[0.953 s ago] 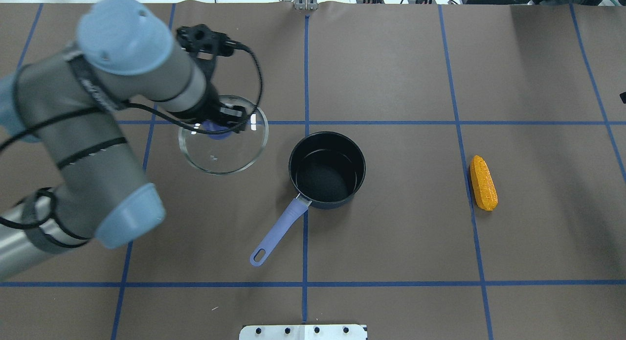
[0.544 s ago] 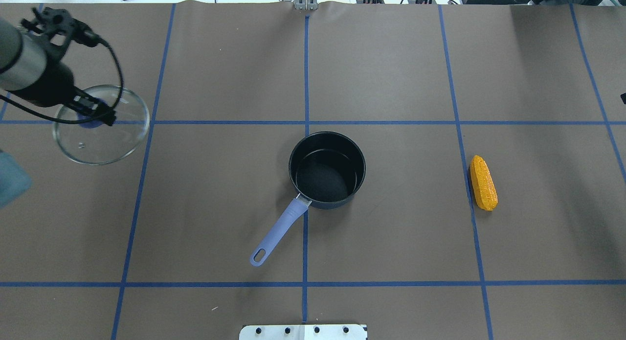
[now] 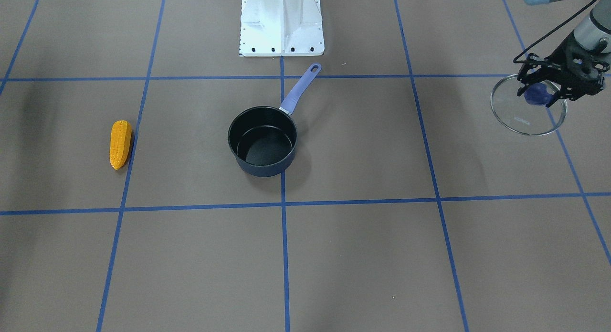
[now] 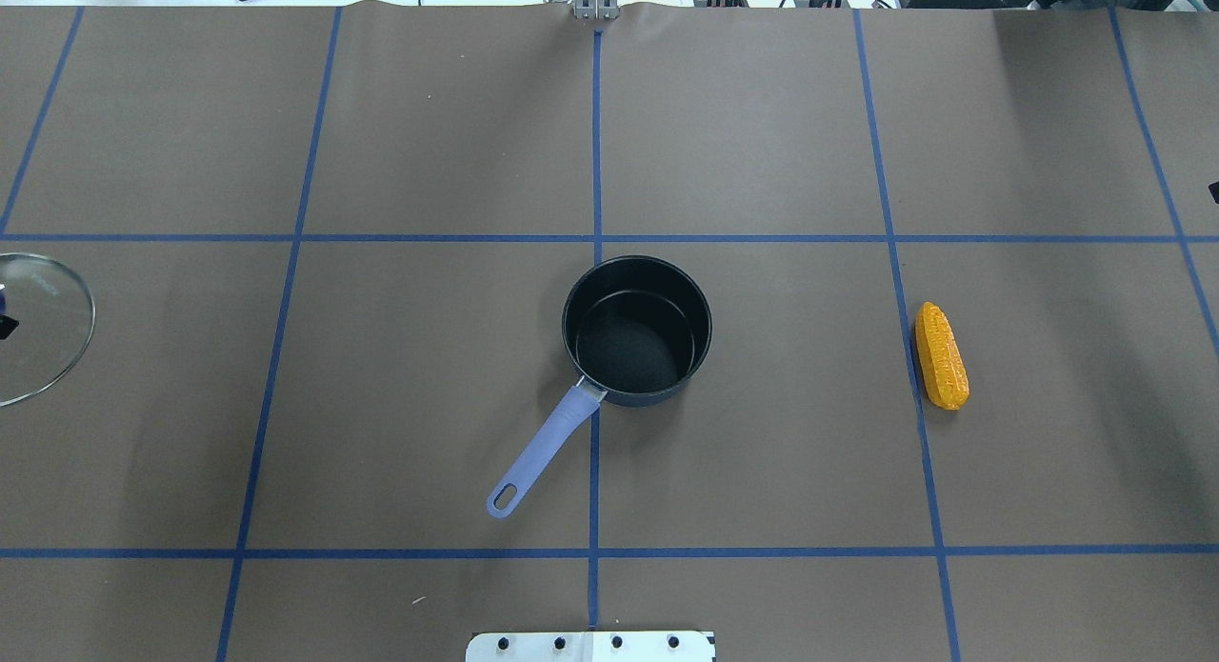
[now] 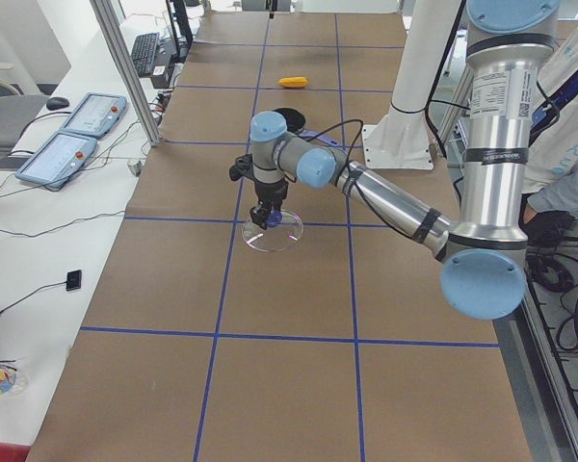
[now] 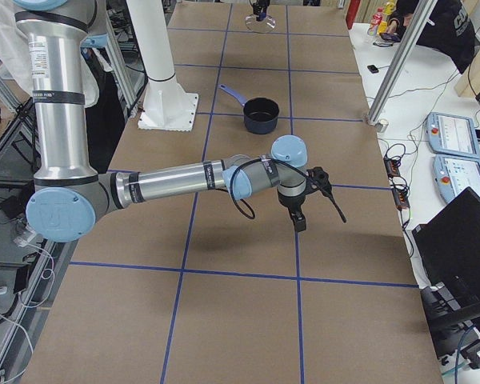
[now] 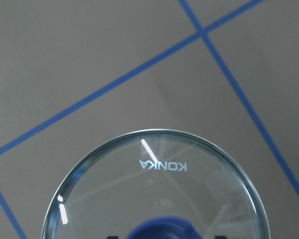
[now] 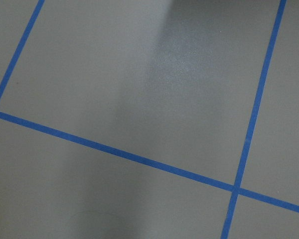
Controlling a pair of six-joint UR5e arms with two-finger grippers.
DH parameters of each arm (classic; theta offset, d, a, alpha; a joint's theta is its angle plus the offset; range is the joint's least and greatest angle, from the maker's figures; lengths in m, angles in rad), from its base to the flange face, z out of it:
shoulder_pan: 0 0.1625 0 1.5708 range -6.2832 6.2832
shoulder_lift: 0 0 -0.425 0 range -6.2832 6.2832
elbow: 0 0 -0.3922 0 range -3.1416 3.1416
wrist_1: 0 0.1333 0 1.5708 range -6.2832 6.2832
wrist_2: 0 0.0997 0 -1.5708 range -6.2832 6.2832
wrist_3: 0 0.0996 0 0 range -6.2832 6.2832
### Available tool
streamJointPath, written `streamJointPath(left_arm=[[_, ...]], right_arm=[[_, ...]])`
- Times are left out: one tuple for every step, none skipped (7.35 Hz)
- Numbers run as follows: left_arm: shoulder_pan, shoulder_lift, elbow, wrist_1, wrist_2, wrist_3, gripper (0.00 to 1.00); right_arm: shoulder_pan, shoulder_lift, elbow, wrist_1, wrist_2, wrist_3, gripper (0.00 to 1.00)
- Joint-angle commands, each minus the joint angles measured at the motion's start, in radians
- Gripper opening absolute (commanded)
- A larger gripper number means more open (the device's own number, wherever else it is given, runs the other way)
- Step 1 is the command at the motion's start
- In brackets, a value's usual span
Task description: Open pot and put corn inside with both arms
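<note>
Quick change note: a second ago the left gripper [image 3: 538, 92] has the lid [image 4: 43, 329] just beside the pot [image 4: 636, 331], on the robot's-left side of it. Half a second ago it is further out that way, and now the lid is well apart from the pot, with only part of it showing at the overhead view's edge. The jaws are clamped on the blue knob [image 7: 162, 230], one finger on each side of it, so the lid is not released yet. It is held well above the table [image 4: 762, 119], and the glass does not touch it. The pot is unmoved across all three overhead pictures, open, dark inside and with nothing in it. So we judge the opening part done, bar letting go of the lid. The corn [image 4: 941, 355] is also unmoved, lying flat on the table well apart from the pot on the opposite side from the lid (nobody has touched it). The right gripper [image 6: 298, 218] shows only in the two side views, off beyond the pot's corn side. We cannot tell its jaw state, and its wrist camera sees just table. We judge the corn pickup is the next job, for the right arm.
</note>
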Motion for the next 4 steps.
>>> streamJointPath(left_arm=[[0.009,0.168,0.060,-0.355,-0.005,-0.154,0.37],[0.012,0.178,0.149,-0.498,-0.029,-0.203,0.37],[0.060,0.175,0.171,-0.574,-0.031,-0.312,0.37],[0.120,0.170,0.177,-0.582,-0.002,-0.366,0.36]], right_arm=[[0.001,0.000,0.000,0.006,0.000,0.000,1.00],[0.001,-0.002,0.000,0.006,0.000,0.000,1.00],[-0.001,-0.002,0.000,0.008,0.000,0.000,1.00],[-0.001,0.000,0.000,0.012,0.000,0.000,1.00]])
